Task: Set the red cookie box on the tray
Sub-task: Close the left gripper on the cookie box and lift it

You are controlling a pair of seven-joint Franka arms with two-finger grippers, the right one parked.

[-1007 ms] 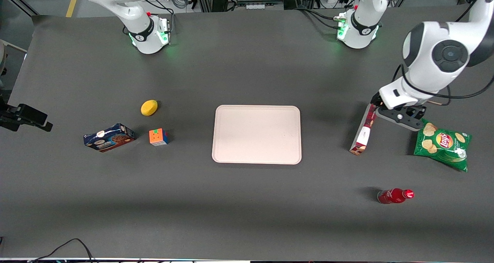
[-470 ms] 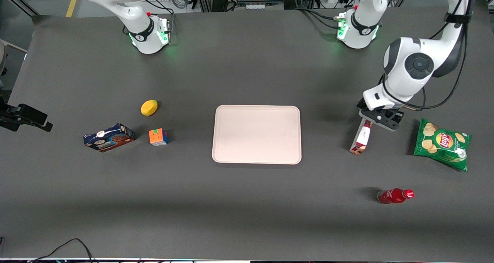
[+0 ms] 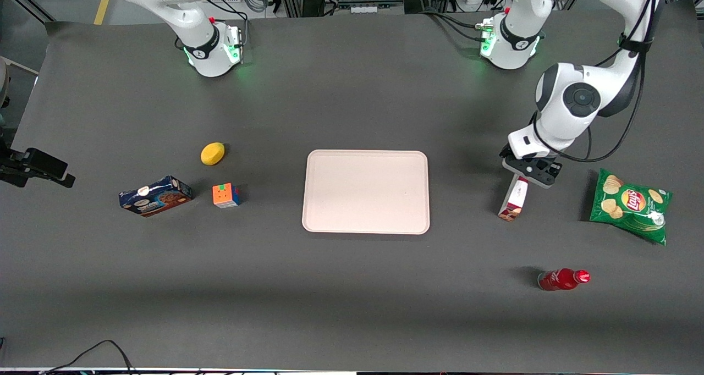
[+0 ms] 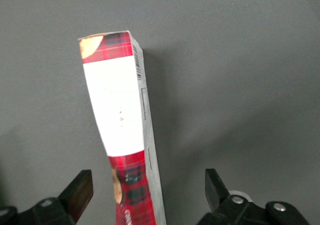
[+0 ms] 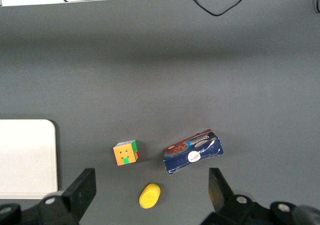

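Fingers [image 4: 80, 195] on the gripper [image 3: 529, 171] are spread wide, one on each side of the red box [image 3: 513, 199], and they do not touch it yet. I think they are wide so the thin box can fit between them before they close.

The red box stands on its long thin edge on the tabletop [image 3: 352, 287], well apart from the tray [image 3: 366, 192], toward the working arm's end. The gripper hangs over the end of the box that is farther from the front camera. Standing on edge like that, the box looks easy to pinch from above, but I think it could tip if it gets bumped.

Near the red box, the chips bag [image 3: 630, 204] lies just beside it, and the red bottle [image 3: 562, 279] lies nearer the front camera. Nothing is on the tray yet.

From the front you see the whole tabletop and how far the box must go. From the wrist you see the box [image 4: 125, 130] up close: its white band, its red plaid ends, and both wide fingers beside it. The parked arm's camera shows things the wrist view does not: the blue box [image 5: 193, 151], the cube [image 5: 125, 152] and the yellow thing [image 5: 149, 195], all well apart from the red box.
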